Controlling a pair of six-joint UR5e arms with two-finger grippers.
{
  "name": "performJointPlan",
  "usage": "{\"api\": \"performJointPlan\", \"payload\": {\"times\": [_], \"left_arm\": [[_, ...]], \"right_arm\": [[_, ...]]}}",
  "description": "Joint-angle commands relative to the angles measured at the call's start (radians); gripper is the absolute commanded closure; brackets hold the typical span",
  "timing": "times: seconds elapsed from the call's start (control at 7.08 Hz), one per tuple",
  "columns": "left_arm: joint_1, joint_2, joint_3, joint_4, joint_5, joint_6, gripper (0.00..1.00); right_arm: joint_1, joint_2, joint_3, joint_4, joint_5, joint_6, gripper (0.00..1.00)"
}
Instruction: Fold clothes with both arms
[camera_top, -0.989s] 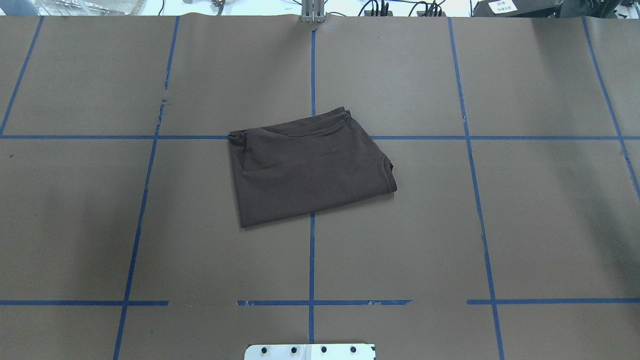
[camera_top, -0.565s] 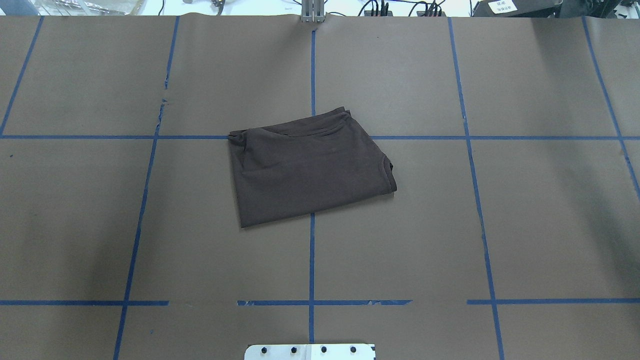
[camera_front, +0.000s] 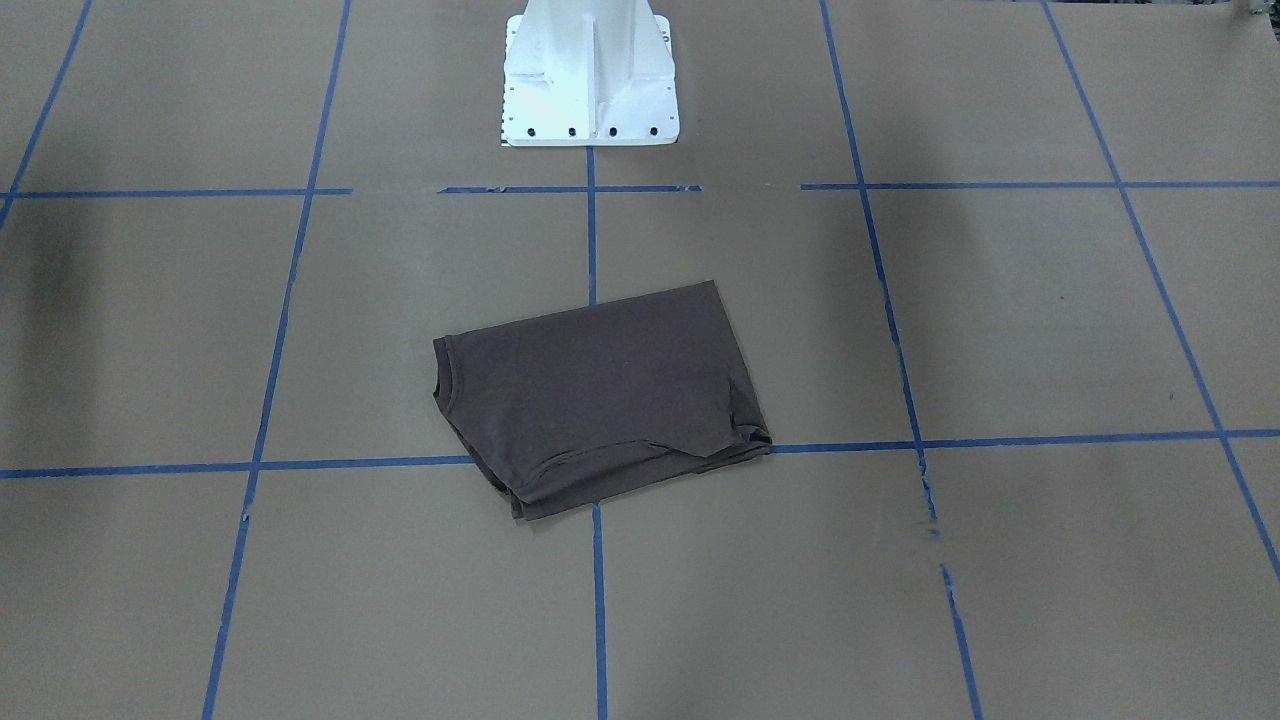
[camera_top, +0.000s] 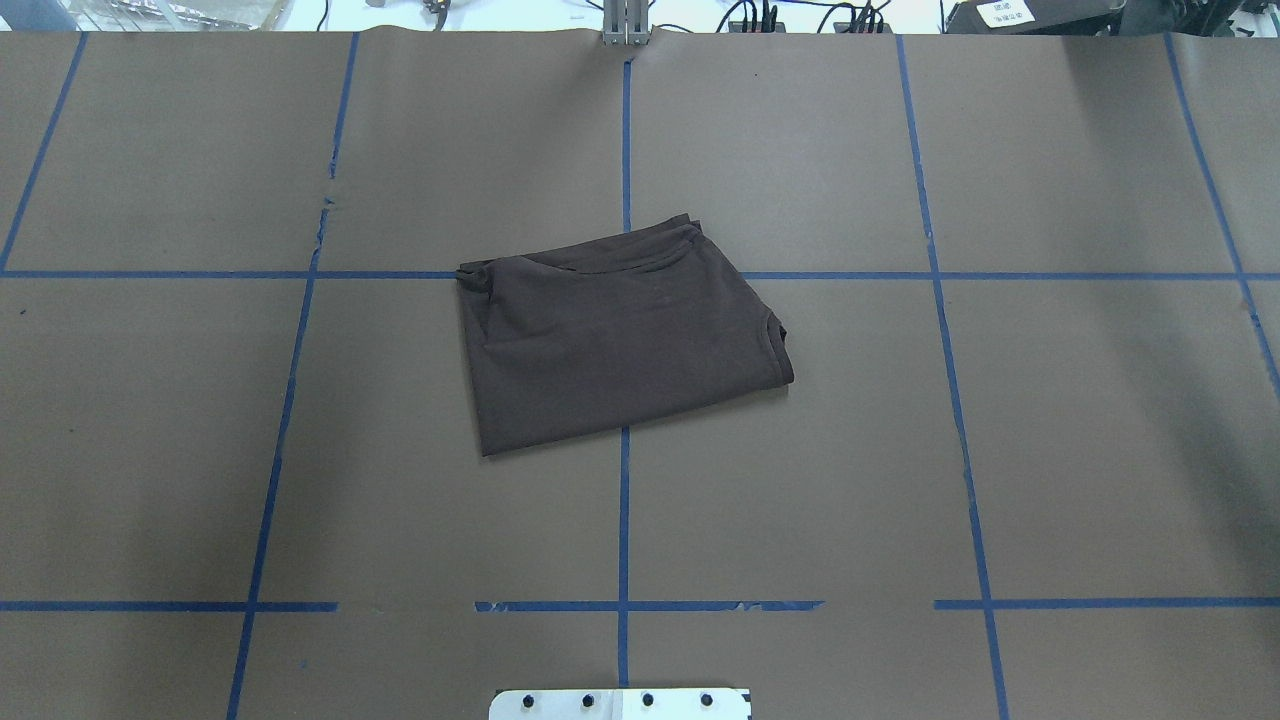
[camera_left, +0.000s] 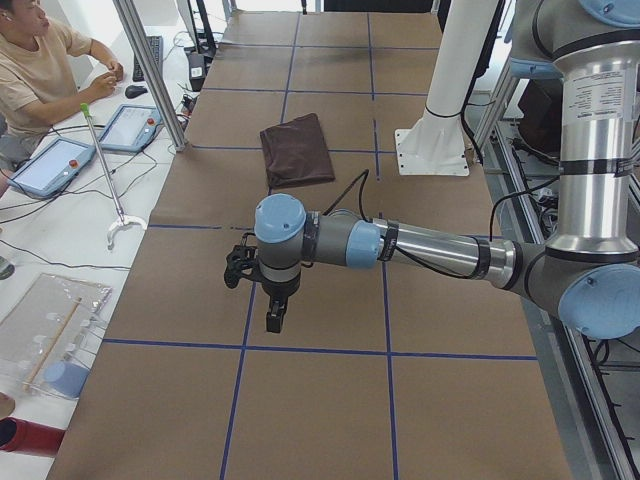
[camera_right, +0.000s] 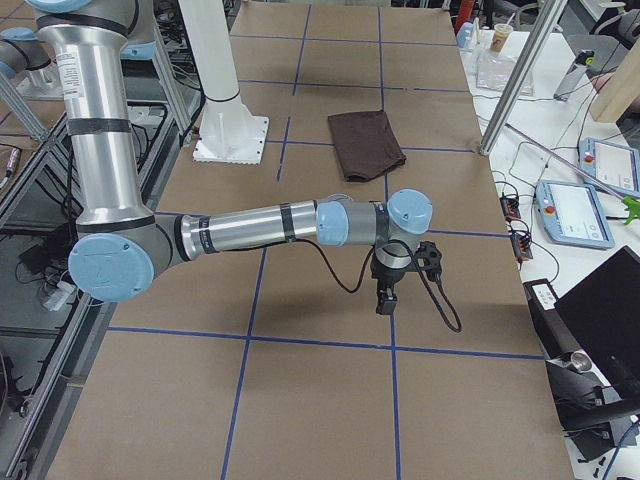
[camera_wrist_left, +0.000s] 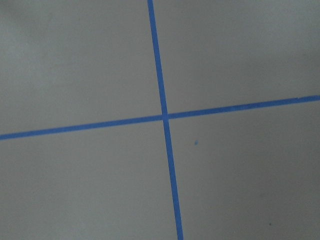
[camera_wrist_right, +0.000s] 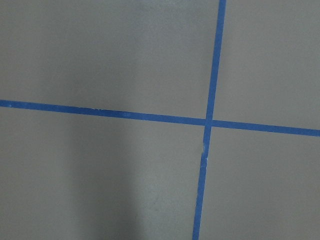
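The clothes are one dark grey-brown T-shirt (camera_top: 620, 340), folded into a compact rectangle at the table's centre, its collar edge on the right in the overhead view. It also shows as the T-shirt (camera_front: 600, 395), (camera_left: 296, 150), (camera_right: 366, 142). Both arms hang far out to the sides, away from it. The left gripper (camera_left: 274, 322) points down over bare paper; whether it is open or shut I cannot tell. The right gripper (camera_right: 384, 303) also points down over the paper, state unreadable. Both wrist views show only brown paper and blue tape.
The white base pedestal (camera_front: 590, 80) stands at the robot's side of the table. Blue tape lines (camera_top: 623, 520) grid the brown paper. A seated person (camera_left: 40, 70), tablets (camera_left: 130, 125) and a grabber stick (camera_left: 105, 170) are beyond the table's far edge, with metal posts (camera_right: 520, 70) there too.
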Motion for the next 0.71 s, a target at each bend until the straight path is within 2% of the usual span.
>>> {"api": "performJointPlan", "payload": {"times": [0.0, 0.57], "left_arm": [[0.002, 0.004, 0.001, -0.007, -0.008, -0.014, 0.00], [0.002, 0.010, 0.015, -0.009, -0.010, -0.006, 0.00]], "right_arm": [[0.001, -0.023, 0.002, 0.006, -0.003, -0.003, 0.00], [0.001, -0.055, -0.024, 0.011, 0.006, 0.002, 0.00]]}}
